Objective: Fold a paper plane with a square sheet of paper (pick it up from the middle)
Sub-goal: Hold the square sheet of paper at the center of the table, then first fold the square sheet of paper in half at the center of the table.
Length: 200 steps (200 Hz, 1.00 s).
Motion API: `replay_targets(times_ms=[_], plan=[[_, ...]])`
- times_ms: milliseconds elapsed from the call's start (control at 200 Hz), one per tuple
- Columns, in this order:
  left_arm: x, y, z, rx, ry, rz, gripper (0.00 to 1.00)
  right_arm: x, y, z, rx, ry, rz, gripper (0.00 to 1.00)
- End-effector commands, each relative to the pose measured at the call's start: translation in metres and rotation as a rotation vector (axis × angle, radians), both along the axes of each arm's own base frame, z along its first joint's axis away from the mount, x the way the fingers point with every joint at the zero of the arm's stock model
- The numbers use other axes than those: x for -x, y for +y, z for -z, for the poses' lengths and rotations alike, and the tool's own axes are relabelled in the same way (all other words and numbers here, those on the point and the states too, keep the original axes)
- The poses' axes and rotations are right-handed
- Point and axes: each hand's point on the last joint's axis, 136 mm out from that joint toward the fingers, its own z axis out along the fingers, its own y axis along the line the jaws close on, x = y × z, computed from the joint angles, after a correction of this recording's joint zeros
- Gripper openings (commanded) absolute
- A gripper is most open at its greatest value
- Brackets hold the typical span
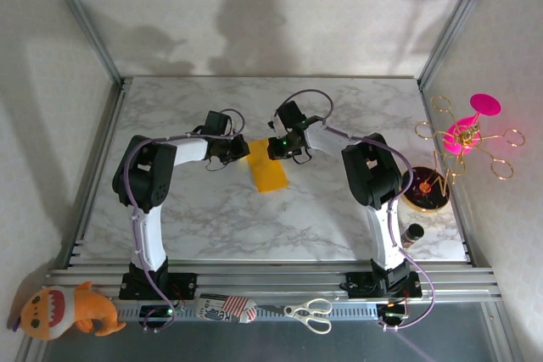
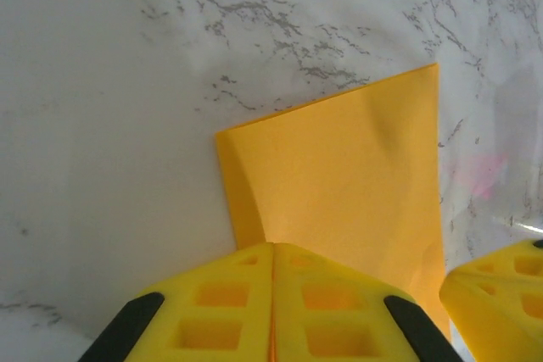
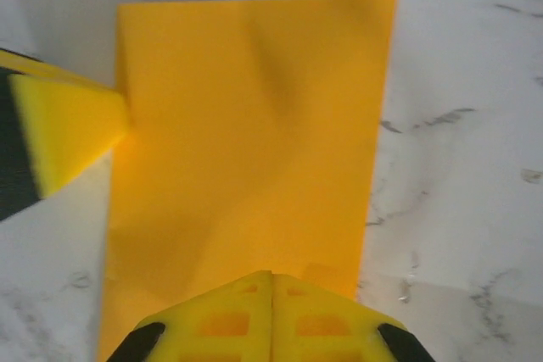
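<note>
Top external view: the sheet of paper [image 1: 270, 174] lies flat on the marble table [image 1: 212, 218], a little toward 12 o'clock from the table's middle. It is a folded orange-yellow rectangle whose long axis runs from about 11 to 5 o'clock. The left gripper [image 1: 235, 151] sits at the paper's 10 o'clock edge and the right gripper [image 1: 280, 147] at its 1 o'clock corner, so the two arms face each other across the paper's far end. A plush toy [image 1: 64, 311] rests at 7 o'clock by the table's near rail, and scissors [image 1: 310, 314] lie at 6 o'clock between the arm bases.

On the left wrist camera, the left claw is clenched, its yellow fingers pressed together with their tips at the paper's near edge. The paper spreads from there toward 1 o'clock, and a yellow finger of the right claw shows at 4 o'clock. On the right wrist camera, the right claw is likewise clenched over the paper's near edge at 6 o'clock, while the left claw's finger touches the paper's side at 9 o'clock. Whether either claw actually pinches the paper, I cannot tell.
</note>
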Motion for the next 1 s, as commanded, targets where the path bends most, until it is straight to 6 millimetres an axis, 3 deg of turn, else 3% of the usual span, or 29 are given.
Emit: replay_targets(times_ms=[0, 165, 486, 516, 736, 996], plan=[[0.009, 0.007, 0.023, -0.054, 0.06, -0.021, 0.07, 0.021, 0.029, -0.039, -0.172, 0.024, 0.003, 0.09], [0.01, 0.007, 0.022, -0.052, 0.061, -0.02, 0.07, 0.049, 0.048, -0.025, -0.238, 0.138, 0.052, 0.06], [0.011, 0.008, 0.025, -0.056, 0.073, -0.028, 0.07, 0.064, 0.062, 0.006, -0.236, 0.234, 0.043, 0.0], [0.011, 0.008, 0.024, -0.057, 0.073, -0.032, 0.06, 0.075, 0.069, 0.008, -0.224, 0.241, 0.017, 0.0], [0.012, 0.012, 0.027, -0.07, 0.079, -0.049, 0.06, 0.087, 0.058, 0.029, -0.158, 0.277, 0.019, 0.0], [0.013, 0.018, 0.035, -0.104, 0.096, -0.062, 0.05, 0.114, 0.035, 0.036, -0.104, 0.322, 0.021, 0.0]])
